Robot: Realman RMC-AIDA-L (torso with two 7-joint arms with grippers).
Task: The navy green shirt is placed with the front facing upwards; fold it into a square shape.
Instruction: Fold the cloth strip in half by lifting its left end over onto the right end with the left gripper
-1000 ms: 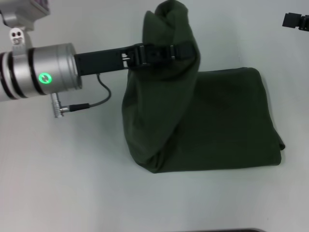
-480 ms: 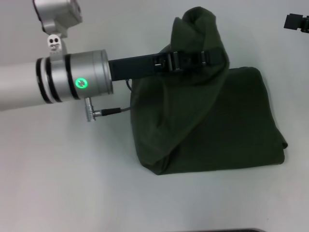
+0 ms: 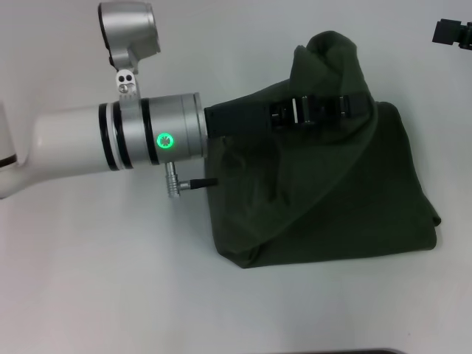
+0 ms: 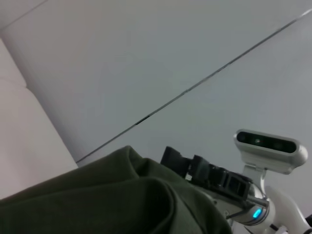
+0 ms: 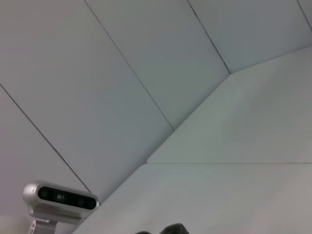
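Mid-fold: left tool (image 3: 324,109) pinched shut on a raised flap of the dark olive-green cotton T-shirt (image 3: 354,199), rest lying flat on the white counter (image 3: 110,280) below it. Next, prob: lay flap down square w/ far edge, then release. Right tool (image 3: 451,32) parked well off, state n/a.

Just a plain pale grey-white matte tabletop (image 3: 110,280) underneath everything, and a thin dark strip (image 3: 346,352) (can't tell what it is) along its near edge.
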